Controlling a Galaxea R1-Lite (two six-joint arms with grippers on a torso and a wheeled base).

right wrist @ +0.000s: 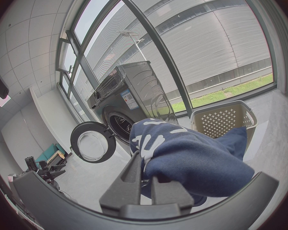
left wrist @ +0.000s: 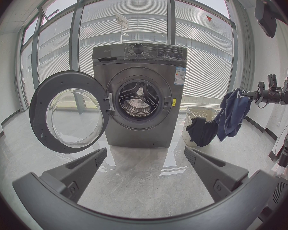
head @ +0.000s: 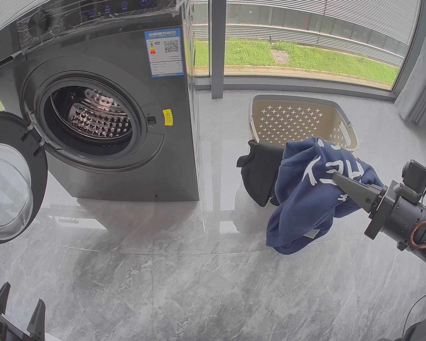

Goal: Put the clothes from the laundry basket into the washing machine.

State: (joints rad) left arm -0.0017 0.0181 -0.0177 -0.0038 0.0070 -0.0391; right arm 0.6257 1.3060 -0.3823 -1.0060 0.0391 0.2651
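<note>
the fingers of the right gripper (head: 344, 184) are closed tight on a fold of the blue top (head: 307, 200), near its upper edge, with the cloth bunched over the fingertips. the top hangs straight down from this grip, so its long axis is vertical. its white print faces up toward the head camera, and its lower end points to the floor (head: 175, 271). in the left wrist view the lower end is clear of the floor. the top is in the air in front of the basket (head: 298, 114), on the robot's side of it, and is outside the washer (head: 104, 95). a black cloth (head: 260, 171) hangs over the near rim of the basket and down its outer side. it is just beside the top, and i cannot tell if the two touch. the fingers of the left gripper (left wrist: 144, 152) are wide open and hold nothing. this gripper is low and well apart from the clothes, and it faces the washer. the washer stands to the left of the basket. its door (head: 9, 185) is swung fully open to the left, and the drum (head: 97, 114) shows bare metal.
</note>
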